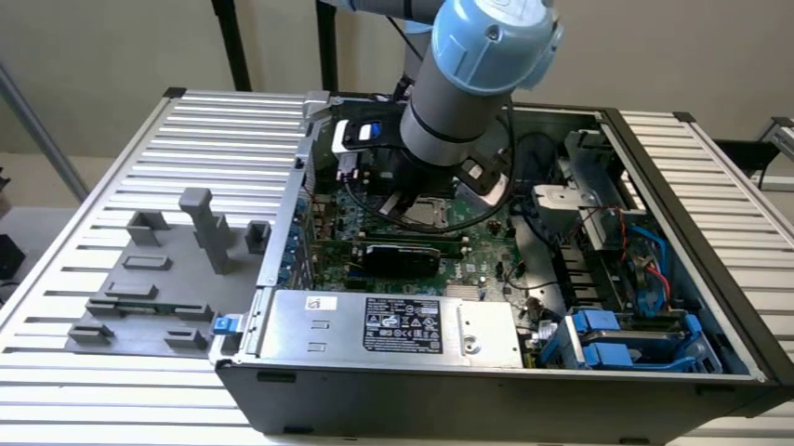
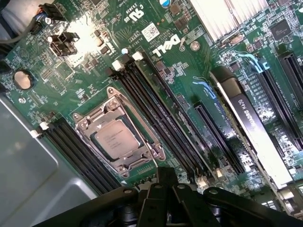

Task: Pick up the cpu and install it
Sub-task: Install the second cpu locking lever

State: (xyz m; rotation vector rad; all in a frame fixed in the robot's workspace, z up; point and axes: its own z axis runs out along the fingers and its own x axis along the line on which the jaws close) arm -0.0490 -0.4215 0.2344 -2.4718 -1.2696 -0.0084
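Wrist view, nearest first: the gripper (image 2: 161, 187) sits at the frame edge as dark linkage w/ its jaws closed together and nothing between them. Just past the tip is the cpu (image 2: 117, 138), silvery top w/ small print, lying flat inside the metal-framed socket (image 2: 90, 124) on the green motherboard (image 2: 85, 71). The cpu is already seated in the socket; gripper is above it and not holding it. Black memory slots (image 2: 156, 109) run diagonally beside the socket, w/ more dark slots on the socket's other side. Further off is a long black card (image 2: 246, 118) standing in an expansion slot, then a finned silver heatsink (image 2: 222, 16) at the far corner.

Exterior view, front to back: the silver power supply (image 1: 385, 325) w/ black label lies across the near edge of the open computer case (image 1: 496, 400). Blue drive caddies (image 1: 627, 344) sit at the exterior view's right of it. Behind, the motherboard (image 1: 466, 246) fills the case floor. The robot arm (image 1: 478, 74), grey and pale blue, reaches down into the case over the socket area, black cable looped round the wrist. On the exterior view's left, outside the case, grey plastic fixture blocks (image 1: 167, 279) stand on the ribbed aluminium table (image 1: 211, 130).
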